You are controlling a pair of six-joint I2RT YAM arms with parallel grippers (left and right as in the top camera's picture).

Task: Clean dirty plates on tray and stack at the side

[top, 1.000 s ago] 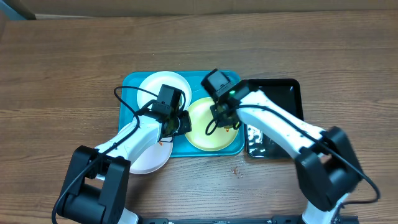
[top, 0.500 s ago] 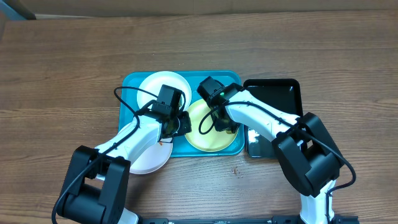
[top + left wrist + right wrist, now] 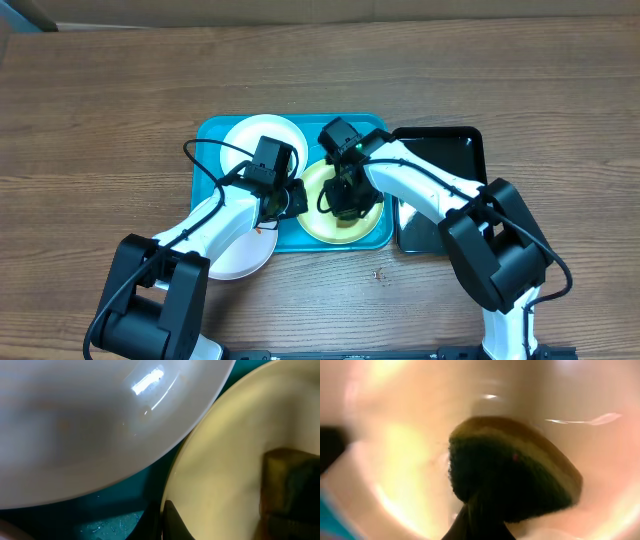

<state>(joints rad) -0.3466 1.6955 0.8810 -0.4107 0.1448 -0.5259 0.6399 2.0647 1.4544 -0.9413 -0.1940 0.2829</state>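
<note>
The pale yellow-green plate lies in the right half of the turquoise tray. A white plate lies in the tray's back left. Another white plate rests on the table at the tray's front left corner. My left gripper is shut on the yellow-green plate's left rim, one finger over the edge. My right gripper is shut on a green-and-yellow sponge and presses it on the middle of the yellow-green plate. The sponge also shows in the left wrist view.
A smaller black tray sits right of the turquoise tray, touching it. The white plate in the tray lies close beside the yellow-green one. A few crumbs lie on the wood table in front of the tray.
My right gripper has moved the sponge left and toward the front, from the yellow-green plate's right side to its middle. The left arm has not moved.
</note>
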